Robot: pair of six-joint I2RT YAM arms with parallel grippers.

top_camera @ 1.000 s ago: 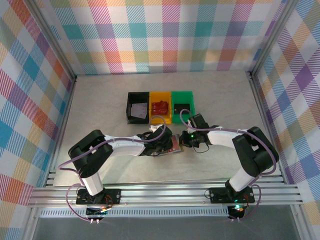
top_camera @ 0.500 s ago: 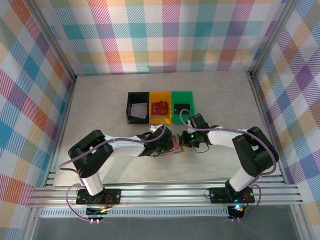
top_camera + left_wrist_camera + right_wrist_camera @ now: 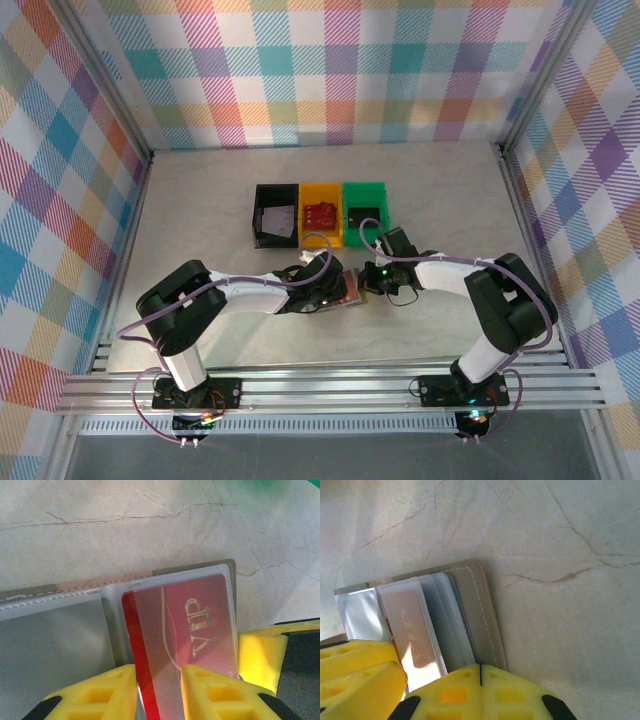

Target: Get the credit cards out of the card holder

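On the table [image 3: 200, 200], near its middle, the left gripper [image 3: 157, 672], slightly parted, and the right gripper [image 3: 480, 672], clenched, meet at the open holder [image 3: 480, 615]; the red card [image 3: 200, 615] lies partly in its clear pocket

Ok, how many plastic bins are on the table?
3, in one row: black bin left, yellow bin middle, green bin right. None seems hidden.

Red credit card [image 3: 200, 625] with gold "VIP" lettering; grey card holder [image 3: 480, 615] with clear sleeves; yellow fingers [image 3: 100, 692]; cream surface [image 3: 125, 525] veined brown; black bin [image 3: 258, 215], orange bin [image 3: 322, 187], green bin [image 3: 365, 186]; pastel plaid walls [image 3: 300, 70].
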